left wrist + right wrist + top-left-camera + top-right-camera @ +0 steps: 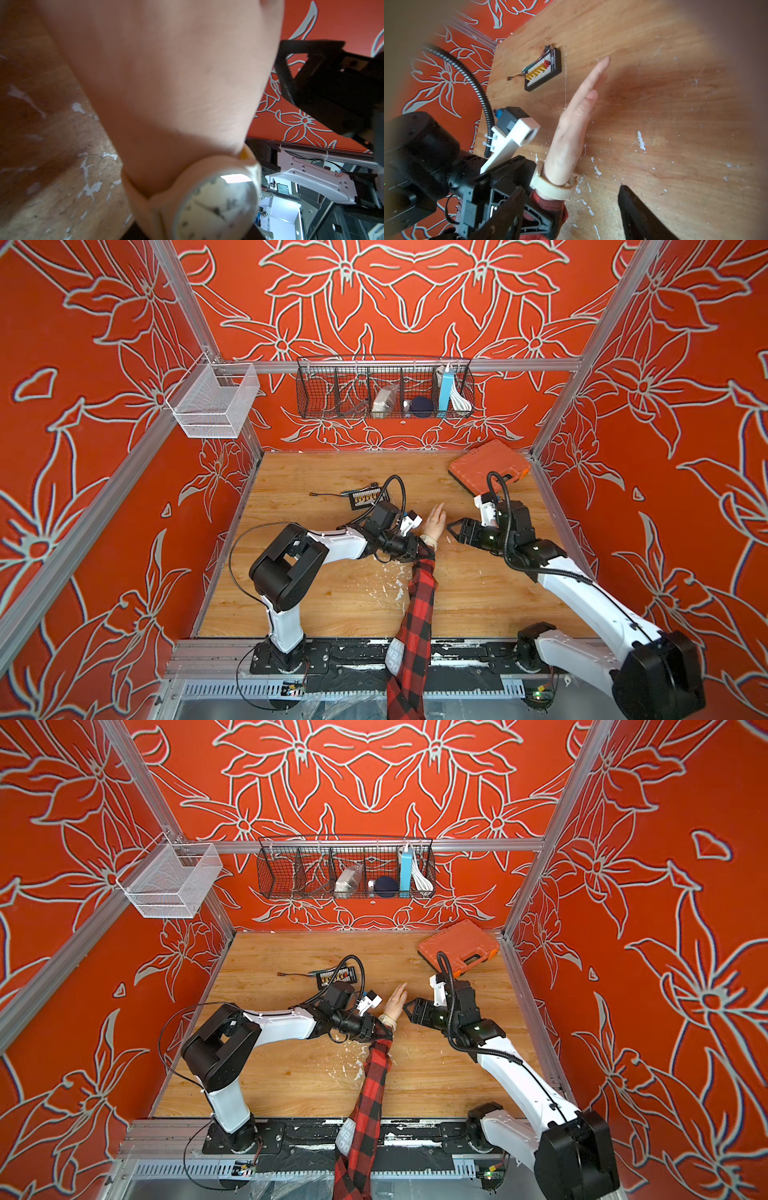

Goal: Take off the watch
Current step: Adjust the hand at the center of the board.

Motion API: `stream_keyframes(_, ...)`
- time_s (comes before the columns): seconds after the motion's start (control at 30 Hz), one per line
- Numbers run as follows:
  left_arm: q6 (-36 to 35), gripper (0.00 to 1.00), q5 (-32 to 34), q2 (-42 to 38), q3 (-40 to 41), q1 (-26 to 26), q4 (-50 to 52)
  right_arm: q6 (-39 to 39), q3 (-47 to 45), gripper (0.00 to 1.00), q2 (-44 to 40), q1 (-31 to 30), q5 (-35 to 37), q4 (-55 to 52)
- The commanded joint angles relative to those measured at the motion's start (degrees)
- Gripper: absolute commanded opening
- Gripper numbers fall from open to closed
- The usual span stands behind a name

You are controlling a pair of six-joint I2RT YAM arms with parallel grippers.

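**Bimanual cell, seen from above and from both wrist cameras.** A person's hand (435, 522) reaches in over the table (332, 605). Its fingers are together and point toward the back wall. The arm wears a red-and-black plaid sleeve (417, 614).

The watch (429, 540) sits on the wrist with its strap closed around it, between the hand and the cuff. It shows in both top views (386, 1020).
- **Left wrist view:** the watch (216, 205) is close and blurred, its round pale face turned toward the left arm.
- **Right wrist view:** the watch (556, 190) shows its cream strap circling the wrist, with the case just beside the left gripper.

The left gripper (420, 551) lies at the cuff, jaws partly closed on either side of wrist and sleeve. Whether they pinch the watch or the cuff cannot be told.

The right gripper (450, 533) faces the hand from the opposite side. Its jaws are spread wide, near the hand but apart from it, and hold nothing.

A black connector board (365, 498) lies on the table behind the left gripper. An orange case (488, 466) rests at the back right corner. A wire basket (384, 391) hangs on the back wall.
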State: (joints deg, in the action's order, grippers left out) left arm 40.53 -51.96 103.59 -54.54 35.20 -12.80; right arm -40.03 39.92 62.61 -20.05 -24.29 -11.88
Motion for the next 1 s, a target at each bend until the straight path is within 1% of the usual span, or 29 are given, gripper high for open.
stream_keyframes(0.0,1.0,0.19,-4.6,-0.3,-2.3,-0.2,-6.5,-6.2,2.7,0.75,4.4,-0.6,-0.6,-0.5)
stream_keyframes(0.07,1.0,0.19,-4.8,0.0,-2.4,-0.2,-6.5,-8.4,4.2,0.75,7.6,-1.2,-0.5,0.2)
stream_keyframes(0.17,1.0,0.19,-4.7,0.2,-2.6,-0.1,-6.4,-9.9,6.6,0.75,11.6,-2.7,1.2,0.9)
stream_keyframes(0.23,1.0,0.19,-4.5,0.4,-2.7,-0.1,-6.4,-11.0,7.7,0.75,13.4,-3.6,1.0,2.2)
stream_keyframes(0.4,0.9,0.20,-4.5,1.0,-3.3,0.2,-6.2,-13.5,10.8,0.70,16.9,-6.5,2.7,1.3)
stream_keyframes(0.6,1.0,0.20,-3.7,0.6,-3.5,0.4,-6.3,-15.0,11.8,0.57,17.8,-8.7,5.9,0.0)
stream_keyframes(0.8,1.4,0.22,-3.4,-0.2,-3.0,0.4,-7.1,-14.2,12.0,0.44,19.5,-8.9,6.4,-0.5)
stream_keyframes(0.9,1.3,0.29,-2.5,-0.7,-2.7,0.3,-6.9,-12.7,12.6,0.34,20.0,-9.0,7.8,-1.7)
stream_keyframes(0.93,1.0,0.33,-2.1,-1.0,-2.6,0.3,-6.4,-12.2,12.8,0.31,20.0,-9.0,8.4,-2.2)
stream_keyframes(0.97,0.3,0.39,-1.6,-1.3,-2.6,0.3,-5.5,-11.7,13.1,0.27,19.9,-9.0,9.0,-2.8)
